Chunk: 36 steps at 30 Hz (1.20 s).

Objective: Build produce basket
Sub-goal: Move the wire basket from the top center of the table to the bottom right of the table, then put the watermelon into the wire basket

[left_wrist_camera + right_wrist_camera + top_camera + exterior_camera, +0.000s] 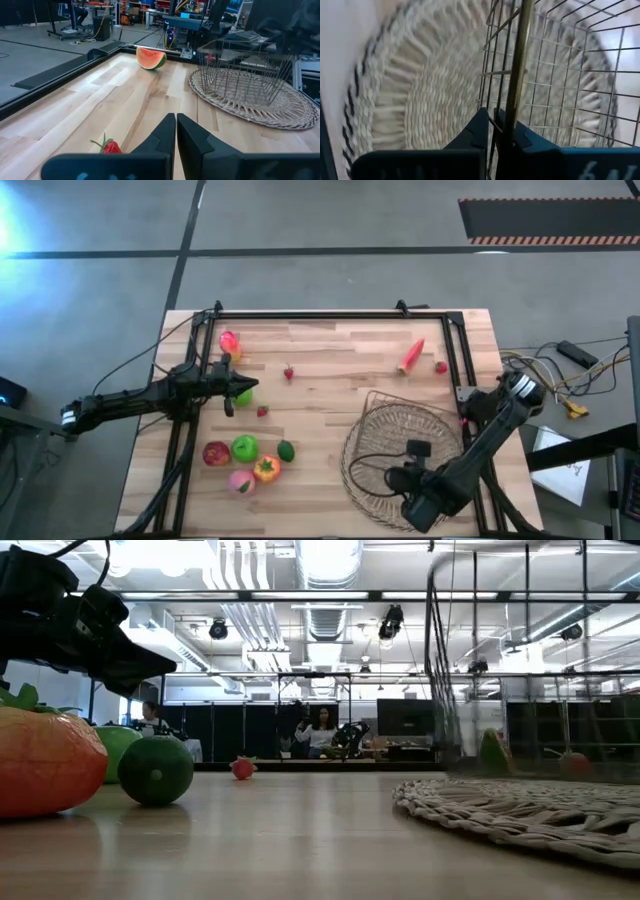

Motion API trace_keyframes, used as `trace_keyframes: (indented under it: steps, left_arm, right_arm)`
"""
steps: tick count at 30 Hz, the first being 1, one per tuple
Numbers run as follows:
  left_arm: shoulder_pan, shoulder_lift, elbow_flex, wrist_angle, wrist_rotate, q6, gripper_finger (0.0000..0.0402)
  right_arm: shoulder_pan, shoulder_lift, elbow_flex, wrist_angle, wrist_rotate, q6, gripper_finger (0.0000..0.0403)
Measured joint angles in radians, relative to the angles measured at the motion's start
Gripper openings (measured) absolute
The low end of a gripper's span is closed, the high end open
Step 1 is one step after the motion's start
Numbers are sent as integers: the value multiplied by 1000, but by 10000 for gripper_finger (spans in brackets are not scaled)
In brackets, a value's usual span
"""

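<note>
The copper wire basket (408, 423) stands on a round woven mat (372, 480); it also shows in the left wrist view (243, 64). My right gripper (398, 477) is at the basket's near side, shut on its wire. My left gripper (240, 388) hovers shut over the table's left half and touches nothing; a green piece (244, 396) lies right beside it. Produce lies scattered: a watermelon slice (411, 356), small strawberries (289, 373) (263, 411) (441, 367), a pink-red piece (229, 342), and a cluster of round fruits (245, 460) near the front left. My right gripper pinches a thick brass-coloured wire (516, 95) of the basket's wall between its two fingers (476, 131), lying across the wire. It comes from the table's right side. The basket looks upright, with its bottom (235, 92) on the mat.
A black frame (330, 314) runs along the table's far and side edges. Cables and loose parts (560, 375) lie past the right edge. Bare wood (330, 395) lies between the left gripper and the mat. People sit in the room beyond the table (322, 730).
</note>
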State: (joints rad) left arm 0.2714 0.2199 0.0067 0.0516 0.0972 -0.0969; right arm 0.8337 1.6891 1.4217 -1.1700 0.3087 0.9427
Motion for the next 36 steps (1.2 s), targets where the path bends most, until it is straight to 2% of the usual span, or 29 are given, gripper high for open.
trace_keyframes:
  steps: [6, 12, 18, 26, 29, 33, 36]
  left_arm:
    - [0, 0, 0, 0, 0, 0, 0]
    - [0, 0, 0, 0, 0, 0, 0]
    - [0, 1, 0, 0, 0, 0, 0]
    - [0, 1, 0, 0, 0, 0, 0]
    - [0, 1, 0, 0, 0, 0, 0]
    - [0, 0, 0, 0, 0, 0, 0]
    - [0, 0, 0, 0, 0, 0, 0]
  right_arm:
    - [0, 73, 29, -6, -25, -16, 12]
    - [-2, 94, 45, -4, -56, -40, 13]
    - [-5, 77, 47, 1, -112, -11, 58]
    - [-6, -47, 47, 7, -152, 35, 138]
    - [-6, -125, 47, 11, -138, 58, 145]
    - [-27, -221, 47, 11, -7, 91, 140]
    - [-90, -272, 47, 0, 15, 29, 137]
